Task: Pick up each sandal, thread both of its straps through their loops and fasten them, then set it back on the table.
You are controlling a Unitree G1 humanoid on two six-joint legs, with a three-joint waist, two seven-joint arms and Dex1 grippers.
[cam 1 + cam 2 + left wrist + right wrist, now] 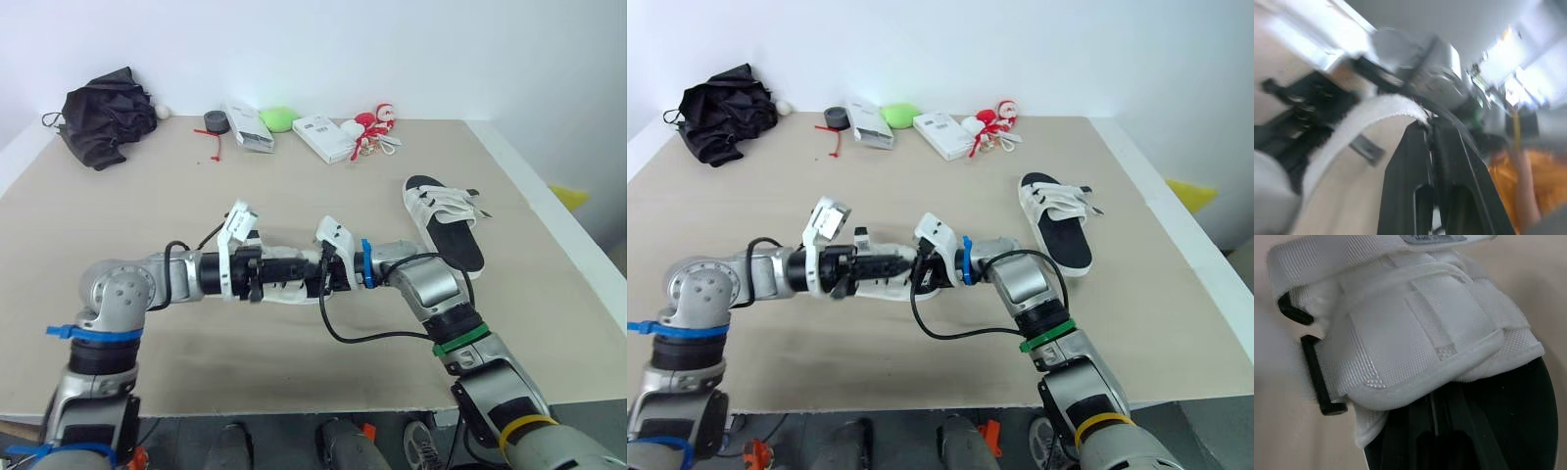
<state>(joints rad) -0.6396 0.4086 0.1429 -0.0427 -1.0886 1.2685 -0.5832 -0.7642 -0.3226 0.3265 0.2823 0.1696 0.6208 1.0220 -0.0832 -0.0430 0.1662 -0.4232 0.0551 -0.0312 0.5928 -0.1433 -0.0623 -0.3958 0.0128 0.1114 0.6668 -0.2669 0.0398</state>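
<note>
Sandals, two: near-centre sandal (289, 291), right sandal (443, 220). White boxes, two, far: left box (245, 125), right box (323, 137). One each, far side: black bundle (106, 116), white ball (163, 112), black roll (216, 121), green lump (278, 118), red-white toy (372, 122), red tie (213, 145).

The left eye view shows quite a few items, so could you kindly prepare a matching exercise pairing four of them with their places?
Things:
1. crumpled black fabric bundle
2. lime green rounded object
3. white-strapped sandal with black footbed
4. second white-strapped sandal

Places:
A. between the left end effector and the right end effector
B. far left corner of the beige table
C. lying on the table's right side
D. far edge, left of the white rectangular box

Pairs: 1-B, 2-D, 3-C, 4-A.
</note>
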